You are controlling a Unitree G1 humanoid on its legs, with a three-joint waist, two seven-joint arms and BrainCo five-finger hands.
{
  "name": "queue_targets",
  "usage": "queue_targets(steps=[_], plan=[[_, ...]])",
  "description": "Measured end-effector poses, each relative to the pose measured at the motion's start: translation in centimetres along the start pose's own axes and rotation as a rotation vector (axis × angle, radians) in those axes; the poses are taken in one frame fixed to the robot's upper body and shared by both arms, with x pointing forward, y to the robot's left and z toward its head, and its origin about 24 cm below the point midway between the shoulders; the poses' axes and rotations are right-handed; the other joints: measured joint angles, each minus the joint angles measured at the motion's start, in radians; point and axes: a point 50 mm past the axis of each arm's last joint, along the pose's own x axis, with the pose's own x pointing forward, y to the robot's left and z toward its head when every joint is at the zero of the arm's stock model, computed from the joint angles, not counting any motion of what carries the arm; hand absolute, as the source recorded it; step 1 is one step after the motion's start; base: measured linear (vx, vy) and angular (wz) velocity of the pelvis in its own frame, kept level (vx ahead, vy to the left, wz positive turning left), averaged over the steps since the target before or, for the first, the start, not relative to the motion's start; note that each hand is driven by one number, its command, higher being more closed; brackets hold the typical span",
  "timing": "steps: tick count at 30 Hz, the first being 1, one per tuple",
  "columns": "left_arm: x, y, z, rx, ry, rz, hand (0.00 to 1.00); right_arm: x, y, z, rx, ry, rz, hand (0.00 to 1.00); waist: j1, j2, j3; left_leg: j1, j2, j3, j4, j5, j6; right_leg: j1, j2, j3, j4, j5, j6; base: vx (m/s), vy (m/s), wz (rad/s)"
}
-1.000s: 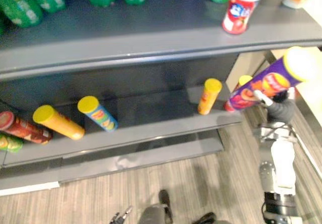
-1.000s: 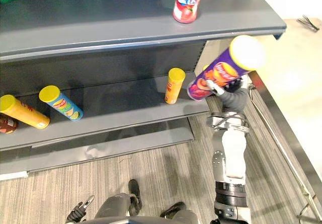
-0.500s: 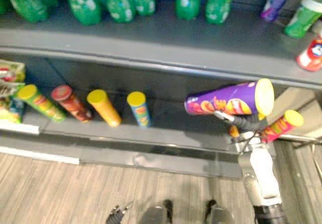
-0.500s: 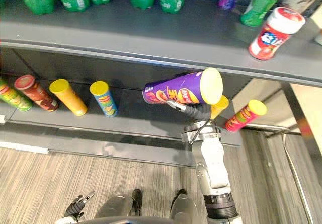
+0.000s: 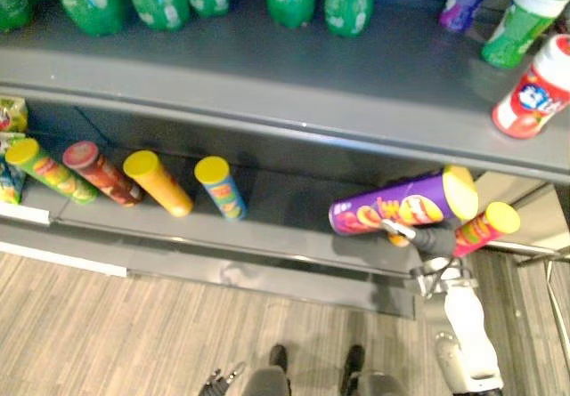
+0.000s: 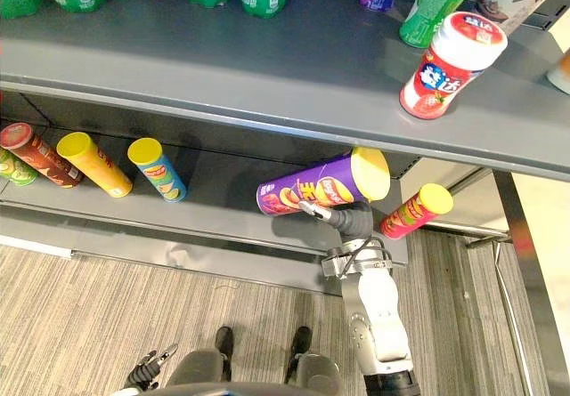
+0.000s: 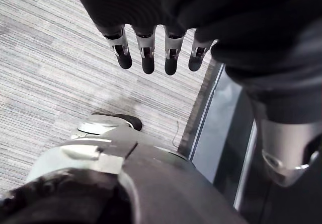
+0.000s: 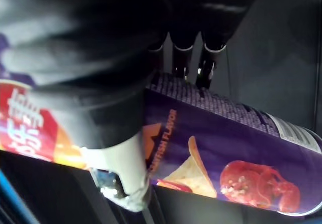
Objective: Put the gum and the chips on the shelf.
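Progress: my left hand (image 7: pixel 146 50) dangles empty, fingers loose and straight. Meanwhile my right hand (image 6: pixel 346 221) is wrapped round the purple chips can (image 6: pixel 312 187), tipped nearly flat with its base over the lower shelf (image 6: pixel 223 227) just past my fingertips, so not set down yet. Above those fingers, a bit right, a red-and-white gum tub (image 6: pixel 450 65) stands on the upper shelf (image 6: pixel 267 67), so gum's probably done.
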Motion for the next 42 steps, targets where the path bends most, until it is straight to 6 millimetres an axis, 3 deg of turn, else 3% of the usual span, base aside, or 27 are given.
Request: queue_targets(steps=[4,12,20,28,34,38,42], plan=[[0.0,0.0,0.1,0.004,-0.005,0.025,0.0,-0.6,0.5,-0.6,0.014,0.032,0.013,1.0,-0.002,0.0,-0.028,0.017,-0.01,-0.016,-0.04,0.019,-0.005,0.023,-0.002,-0.015,-0.033,0.005,0.002,0.08,0.006,0.15],[0.0,0.1,0.0,-0.019,-0.003,0.075,0.0,-1.4,3.7,-2.1,0.083,0.104,0.149,1.0,-0.008,-0.001,-0.081,0.068,-0.012,0.007,-0.125,0.049,-0.009,0.042,0.002,-0.005,-0.066,0.02,0.002,0.01,0.006,-0.04],[0.1,0.3,0.5,-0.044,-0.02,0.105,0.0,-1.9,5.1,-2.9,0.114,0.148,0.202,1.0,-0.023,-0.002,-0.092,0.102,-0.012,0.041,-0.159,0.052,-0.006,0.052,0.007,0.033,-0.079,0.034,0.005,-0.02,0.012,-0.13],[0.2,0.3,0.7,-0.045,-0.028,0.115,0.0,-3.0,6.9,-6.0,0.115,0.297,0.294,1.0,-0.015,-0.001,-0.092,0.092,-0.01,0.036,-0.157,0.068,-0.005,0.04,0.01,0.03,-0.078,0.035,0.004,0.01,-0.004,0.01],[0.8,-0.5,2.6,-0.05,-0.076,0.102,0.0,-0.7,7.2,-7.8,-0.028,0.334,0.35,1.0,0.013,0.007,-0.058,0.039,-0.011,-0.019,-0.113,0.066,-0.007,0.035,0.006,-0.02,-0.071,0.034,0.002,-0.03,-0.011,0.26],[1.2,-1.1,4.6,-0.053,-0.126,0.089,0.0,2.9,7.2,-7.3,-0.177,0.26,0.342,1.0,0.039,0.026,0.016,-0.037,-0.011,-0.063,-0.076,0.064,-0.01,-0.018,-0.005,-0.066,-0.015,0.022,-0.013,-0.11,-0.007,0.36],[1.3,-1.4,5.7,-0.055,-0.166,0.09,0.0,6.5,5.8,-6.1,-0.315,0.184,0.237,1.0,0.057,0.037,0.085,-0.094,-0.018,-0.085,-0.033,0.072,-0.009,-0.072,-0.031,-0.096,0.069,-0.01,-0.016,-0.06,0.003,0.27]])
